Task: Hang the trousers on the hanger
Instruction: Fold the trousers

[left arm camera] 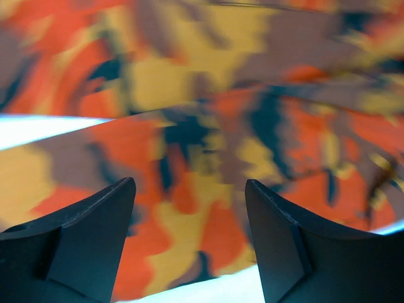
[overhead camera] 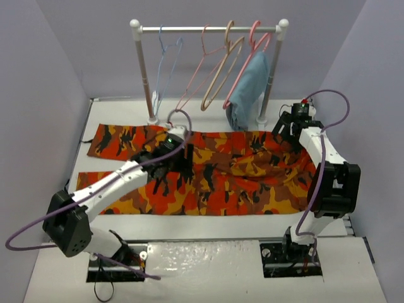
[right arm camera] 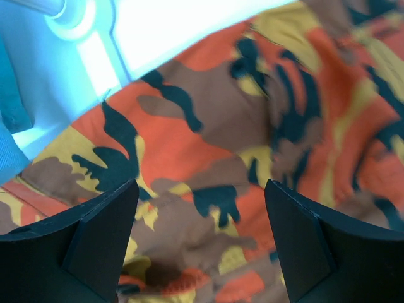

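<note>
Orange camouflage trousers [overhead camera: 214, 180] lie spread across the white table [overhead camera: 189, 224], legs running left and the waist end on the right below the right gripper [right arm camera: 201, 189], whose fingers stand wide apart with nothing between them. Left gripper [left arm camera: 189, 189] is over the legs, parted and empty too. Light-blue wire hanger [overhead camera: 163, 49] hangs at the left of the far rail [overhead camera: 208, 28], well apart from the cloth.
</note>
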{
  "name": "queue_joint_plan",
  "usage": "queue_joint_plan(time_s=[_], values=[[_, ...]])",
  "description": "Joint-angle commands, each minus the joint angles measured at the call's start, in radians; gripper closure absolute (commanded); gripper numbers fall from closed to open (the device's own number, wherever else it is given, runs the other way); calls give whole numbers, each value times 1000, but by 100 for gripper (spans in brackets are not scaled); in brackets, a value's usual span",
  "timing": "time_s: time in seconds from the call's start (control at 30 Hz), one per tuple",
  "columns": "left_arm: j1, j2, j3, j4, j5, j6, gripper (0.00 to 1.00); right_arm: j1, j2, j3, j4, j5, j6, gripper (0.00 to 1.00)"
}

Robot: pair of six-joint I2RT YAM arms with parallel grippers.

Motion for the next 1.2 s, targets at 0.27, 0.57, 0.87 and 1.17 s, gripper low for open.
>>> queue_joint_plan(time_s=[0.27, 0.57, 0.87, 1.17], values=[[-376, 411, 304, 316, 183, 242, 33, 32, 197, 59, 156, -30, -61, 23], [-444, 581, 338, 294, 343, 245, 34, 37, 296, 51, 189, 14, -49, 24], [-464, 622, 178, 283, 481, 203, 34, 25, 395, 133, 197, 79, -53, 25], [-490, 597, 75, 252, 555, 228, 34, 12, 475, 248, 195, 91, -52, 24]])
